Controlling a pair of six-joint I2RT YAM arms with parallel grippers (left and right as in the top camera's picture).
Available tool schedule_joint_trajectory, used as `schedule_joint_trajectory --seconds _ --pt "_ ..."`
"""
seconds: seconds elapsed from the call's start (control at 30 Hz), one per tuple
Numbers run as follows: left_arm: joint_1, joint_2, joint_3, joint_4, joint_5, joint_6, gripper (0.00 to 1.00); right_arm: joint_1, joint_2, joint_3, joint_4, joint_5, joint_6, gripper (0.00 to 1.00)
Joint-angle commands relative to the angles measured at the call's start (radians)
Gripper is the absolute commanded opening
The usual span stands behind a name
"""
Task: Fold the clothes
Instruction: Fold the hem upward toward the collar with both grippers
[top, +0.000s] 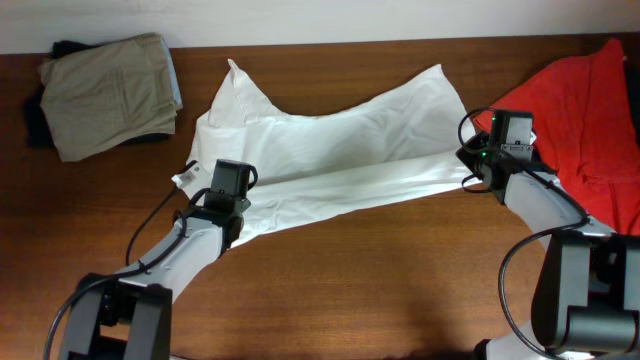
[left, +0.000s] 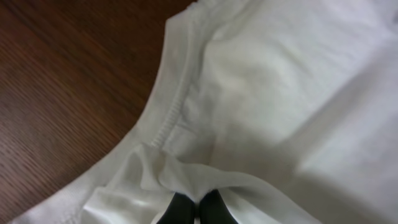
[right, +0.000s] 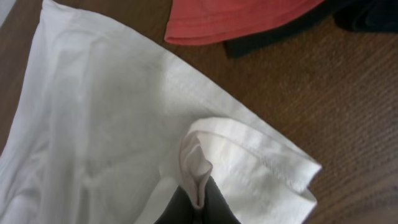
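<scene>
The shirt (top: 340, 140) is plain white, greyer in its folds; the khaki garment (top: 105, 95) is a dull sandy tan, lying over a black piece (top: 33, 120); the red garment (top: 590, 110) is bright scarlet from overhead, more coral in the right wrist view, with a dark garment (right: 367, 15) beside it; the table (top: 380, 290) is reddish-brown wood with fine streaked grain; the left gripper (left: 198, 213) and right gripper (right: 198, 210) are black; the arms (top: 185, 245) are pale grey with black cables (top: 150, 225).
</scene>
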Motion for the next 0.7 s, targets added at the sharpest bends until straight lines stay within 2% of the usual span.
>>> schedule_joint_trajectory --seconds 0.0,0.07,0.1,0.13,0.17,0.2,0.23,0.27,0.3,0.37,0.43,0.6,0.67 --pt "0.041 0.017 0.009 0.017 -0.072 -0.006 0.02 0.003 0.033 0.012 0.034 0.038 -0.034 0.04" --pt "0.066 0.024 0.009 0.036 -0.072 -0.006 0.12 0.003 0.043 0.012 0.045 0.034 -0.033 0.04" --pt "0.080 0.029 0.009 0.047 -0.072 -0.006 0.20 0.003 0.048 0.012 0.048 0.034 -0.033 0.04" --pt "0.096 0.036 0.009 0.059 -0.072 -0.005 0.37 0.003 0.053 0.012 0.052 0.034 -0.034 0.06" --pt "0.105 0.040 0.009 0.063 -0.072 -0.005 0.58 0.005 0.056 0.012 0.056 0.037 -0.034 0.20" --pt "0.122 0.042 0.009 0.064 -0.072 -0.005 0.63 0.005 0.056 0.012 0.065 0.038 -0.042 0.59" --pt "0.130 0.042 0.009 0.066 -0.072 -0.002 0.67 0.005 0.056 0.012 0.077 0.038 -0.060 0.79" --pt "0.136 0.042 0.009 0.071 -0.072 0.017 0.71 0.005 0.056 0.013 0.091 0.037 -0.082 0.89" --pt "0.142 0.042 0.009 0.084 -0.072 0.053 0.79 0.005 0.056 0.019 0.100 0.034 -0.111 1.00" --pt "0.149 0.037 0.013 0.104 -0.073 0.130 0.92 0.004 0.055 0.048 0.090 0.034 -0.183 0.99" --pt "0.149 0.019 0.028 0.093 -0.072 0.191 0.98 0.004 0.048 0.091 0.040 0.033 -0.240 0.99" --pt "0.146 -0.104 0.108 -0.086 -0.003 0.230 0.99 0.004 0.035 0.263 -0.234 -0.001 -0.262 0.99" --pt "0.146 -0.140 0.116 -0.134 0.072 0.230 0.95 0.005 0.035 0.286 -0.287 -0.067 -0.304 0.98"
